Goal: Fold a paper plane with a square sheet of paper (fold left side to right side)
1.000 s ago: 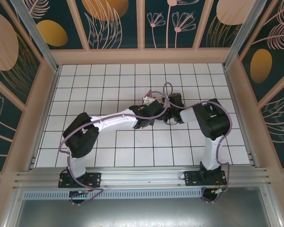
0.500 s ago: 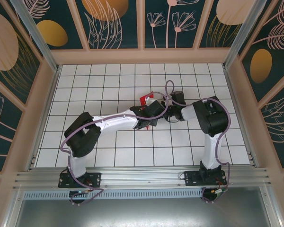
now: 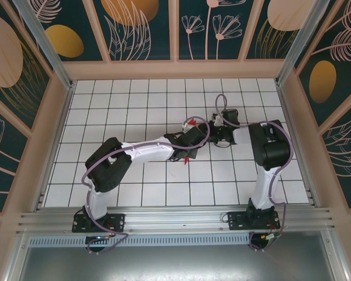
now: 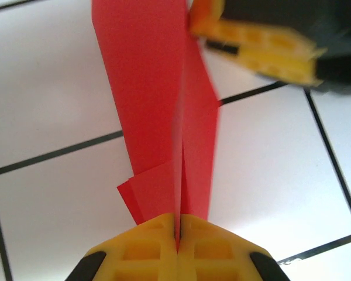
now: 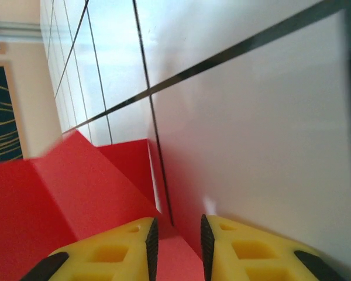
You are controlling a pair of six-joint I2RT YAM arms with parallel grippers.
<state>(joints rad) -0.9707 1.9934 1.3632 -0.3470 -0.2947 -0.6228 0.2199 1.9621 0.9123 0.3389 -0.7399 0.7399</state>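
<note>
Rightward since a second ago, both arms have shifted, and the right claw (image 5: 177,227) has parted to a narrow gap, red paper just beneath it. Left claw (image 4: 176,225) is pressed together, pinching the paper plane (image 4: 158,99) by one end, near the middle of the white gridded table (image 4: 47,88).

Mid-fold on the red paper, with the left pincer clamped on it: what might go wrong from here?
1. The left pincer is shut on one narrow end of the paper, and the layers splay beyond the grip. The creases may spring open.
2. The right pincer, jaws slightly apart, sits right against the paper. Pulling away could snag it, then tug or tear it against the left grip.
</note>
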